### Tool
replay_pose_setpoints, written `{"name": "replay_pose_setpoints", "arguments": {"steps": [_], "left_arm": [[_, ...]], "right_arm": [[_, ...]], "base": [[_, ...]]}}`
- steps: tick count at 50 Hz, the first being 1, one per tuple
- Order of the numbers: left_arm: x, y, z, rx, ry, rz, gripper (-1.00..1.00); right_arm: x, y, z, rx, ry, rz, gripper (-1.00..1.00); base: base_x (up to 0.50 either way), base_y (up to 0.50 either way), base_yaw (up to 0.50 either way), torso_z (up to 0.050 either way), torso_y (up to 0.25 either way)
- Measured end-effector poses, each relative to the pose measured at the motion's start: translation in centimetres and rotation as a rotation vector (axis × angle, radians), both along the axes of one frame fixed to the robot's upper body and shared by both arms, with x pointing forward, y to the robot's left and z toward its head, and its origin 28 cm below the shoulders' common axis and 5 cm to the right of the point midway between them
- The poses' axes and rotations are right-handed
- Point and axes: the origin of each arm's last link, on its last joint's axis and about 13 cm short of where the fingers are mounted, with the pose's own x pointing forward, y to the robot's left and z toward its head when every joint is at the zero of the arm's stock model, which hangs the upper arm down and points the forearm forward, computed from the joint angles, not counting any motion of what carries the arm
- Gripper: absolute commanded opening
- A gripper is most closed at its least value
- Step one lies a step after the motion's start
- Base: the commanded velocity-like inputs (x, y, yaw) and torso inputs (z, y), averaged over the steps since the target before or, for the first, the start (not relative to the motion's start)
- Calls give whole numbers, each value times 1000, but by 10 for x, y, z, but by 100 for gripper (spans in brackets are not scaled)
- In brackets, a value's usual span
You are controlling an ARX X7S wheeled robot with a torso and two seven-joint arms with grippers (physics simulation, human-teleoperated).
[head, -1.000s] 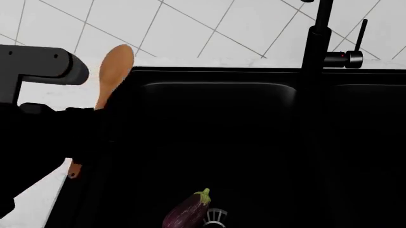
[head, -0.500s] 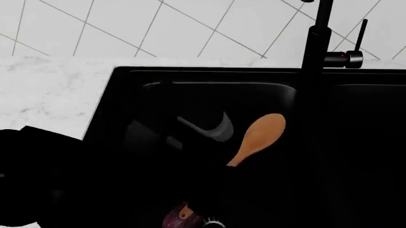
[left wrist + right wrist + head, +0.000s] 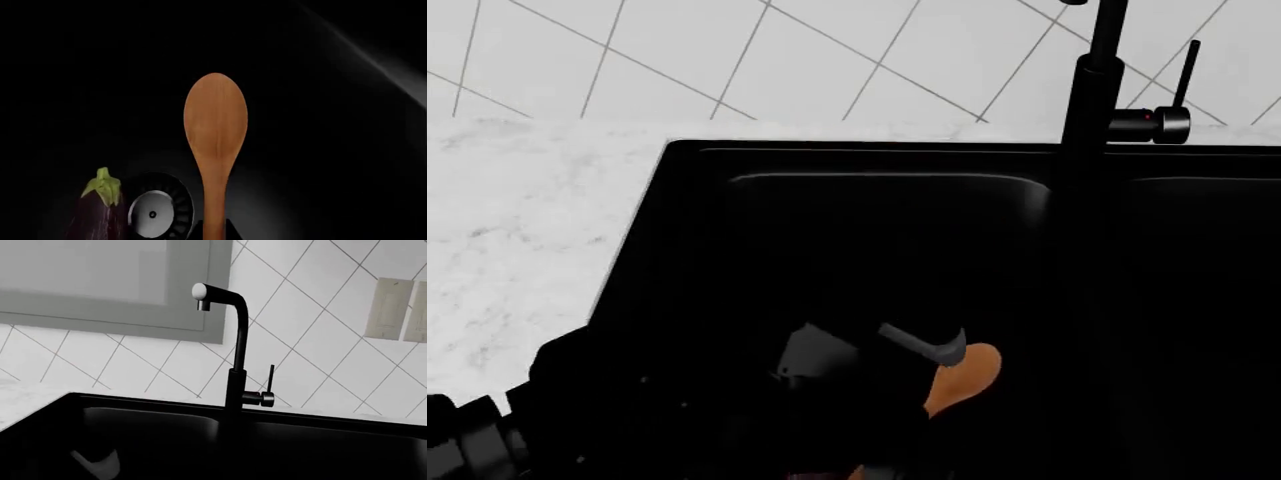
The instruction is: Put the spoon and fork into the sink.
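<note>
My left gripper (image 3: 215, 234) is shut on the handle of the orange-brown wooden spoon (image 3: 215, 120), whose oval bowl points away from it, low inside the left basin of the black sink (image 3: 827, 152). In the head view my dark left arm (image 3: 694, 420) reaches into that basin and only the spoon's bowl (image 3: 966, 378) shows past it. The silver drain strainer (image 3: 155, 214) lies just beside the handle. The fork is out of view. My right gripper does not show in any view.
A purple eggplant (image 3: 97, 215) with a green stem lies next to the strainer on the basin floor. The tall black faucet (image 3: 1090, 100) stands between the basins, also seen as faucet (image 3: 235, 355). White marble counter (image 3: 521, 220) lies left of the sink, tiled wall behind.
My left arm has carried the spoon from over the counter at the sink's left edge into the left basin and lowered it near the drain. The arm now hides the eggplant in the head view.
</note>
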Motion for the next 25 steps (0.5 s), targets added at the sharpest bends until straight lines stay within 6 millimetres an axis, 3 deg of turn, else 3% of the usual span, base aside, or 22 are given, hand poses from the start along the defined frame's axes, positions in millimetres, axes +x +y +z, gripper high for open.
{"name": "replay_pose_setpoints", "arguments": {"steps": [14, 15, 25], "left_arm": [[8, 12, -27, 104, 45, 68, -100], [9, 13, -27, 105, 47, 69, 100], [12, 13, -25, 93, 50, 69, 100]], "right_arm": [[-1, 1, 1, -3, 2, -3, 100], [-1, 1, 1, -4, 2, -3, 100], [-1, 1, 1, -6, 3, -4, 100]], "base": [[0, 0, 0, 0, 0], [0, 0, 0, 0, 0], [0, 0, 0, 0, 0]]}}
